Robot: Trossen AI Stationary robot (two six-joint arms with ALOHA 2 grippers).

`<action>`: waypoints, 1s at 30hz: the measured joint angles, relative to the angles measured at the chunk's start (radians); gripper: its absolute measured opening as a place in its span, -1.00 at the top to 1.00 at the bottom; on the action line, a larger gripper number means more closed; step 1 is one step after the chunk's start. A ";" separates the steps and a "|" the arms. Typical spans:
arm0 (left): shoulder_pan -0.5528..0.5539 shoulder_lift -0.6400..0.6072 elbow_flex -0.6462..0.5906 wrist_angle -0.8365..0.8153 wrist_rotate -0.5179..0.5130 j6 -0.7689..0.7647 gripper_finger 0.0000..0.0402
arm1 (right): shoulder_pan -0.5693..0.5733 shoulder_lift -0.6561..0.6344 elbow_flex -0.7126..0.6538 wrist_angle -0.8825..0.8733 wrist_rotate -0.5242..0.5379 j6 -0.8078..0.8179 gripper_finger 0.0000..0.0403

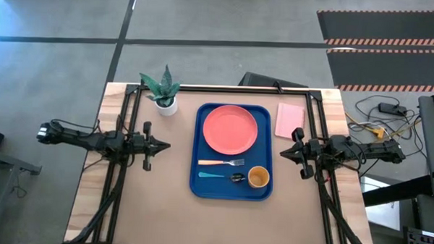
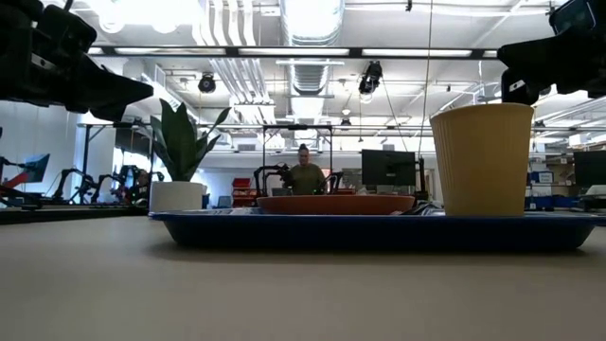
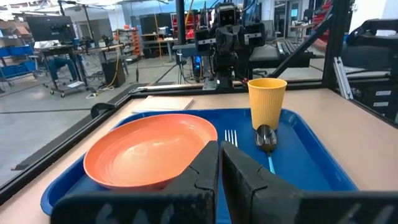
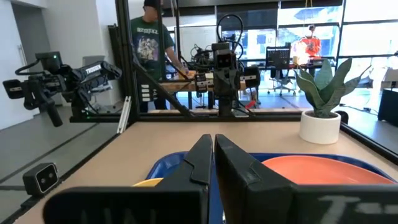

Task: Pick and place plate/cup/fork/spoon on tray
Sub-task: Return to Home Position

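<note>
High view: the tray [image 1: 229, 193] lies at the centre of the surface [image 1: 163, 207], long side running from near edge to far edge. It is bright blue with rounded corners and a raised rim.

1. The plate [image 1: 230, 130], coral-pink and round, fills the tray's far half.
2. The fork [image 1: 220, 163] lies crosswise just nearer than the plate, pale orange handle toward the left arm, silver tines toward the right arm.
3. The spoon [image 1: 219, 176] lies parallel beside the fork, teal handle toward the left arm, dark bowl next to the cup [image 1: 258, 177].
4. The cup, yellow-orange and ribbed, stands upright in the tray's near corner on the right arm's side.

Readable writing: white lettering [image 4: 339, 208] on the right wrist housing begins with "T"; the rest is illegible.

Left pincer [image 1: 168, 145] hangs beside the tray, fingers narrow, holding nothing. Right pincer [image 1: 283, 151] hangs on the opposite side, likewise narrow and empty.

A potted plant [image 1: 162, 91] and a pale pink pad [image 1: 290, 119] flank the tray's far end.
</note>
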State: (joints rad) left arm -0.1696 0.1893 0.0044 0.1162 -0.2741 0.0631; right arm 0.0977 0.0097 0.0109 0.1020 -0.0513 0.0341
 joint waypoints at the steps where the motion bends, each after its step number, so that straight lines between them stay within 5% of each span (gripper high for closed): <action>1: 0.000 0.002 0.000 -0.001 0.000 0.000 1.00 | 0.000 0.000 0.000 0.000 0.000 0.000 0.96; 30: 0.000 0.033 0.000 0.000 0.000 0.000 1.00 | 0.000 0.000 -0.001 0.000 0.000 0.000 0.96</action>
State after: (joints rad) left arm -0.1696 0.2222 0.0044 0.1158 -0.2741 0.0633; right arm 0.0977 0.0101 0.0101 0.1020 -0.0512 0.0338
